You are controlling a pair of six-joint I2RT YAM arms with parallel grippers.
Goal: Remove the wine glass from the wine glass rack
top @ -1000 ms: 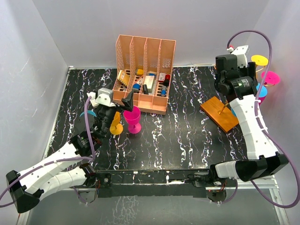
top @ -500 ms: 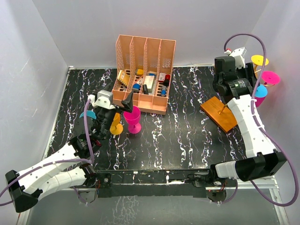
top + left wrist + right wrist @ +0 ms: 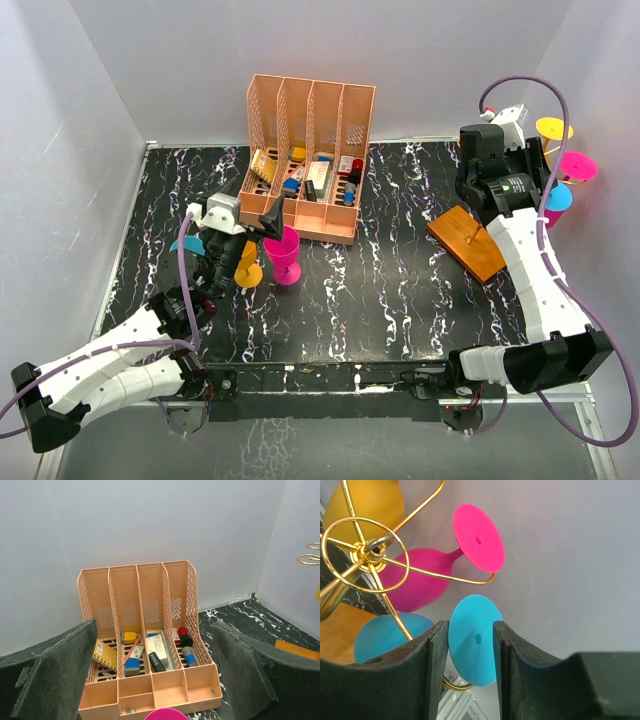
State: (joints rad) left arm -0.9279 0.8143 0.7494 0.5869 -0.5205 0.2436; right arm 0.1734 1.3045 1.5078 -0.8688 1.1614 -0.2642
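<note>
From the right wrist, the right gripper [image 3: 470, 624] is closing on the round foot of the blue wine glass [image 3: 475, 652] between its fingers, the glass hanging on the gold wire rack [image 3: 367, 550]. Overhead, the arm hides that foot. The left gripper [image 3: 154, 625] gapes wide, with a peach organizer [image 3: 150, 680] beyond its fingers and a pink glass [image 3: 166, 714] cut off below.
</note>
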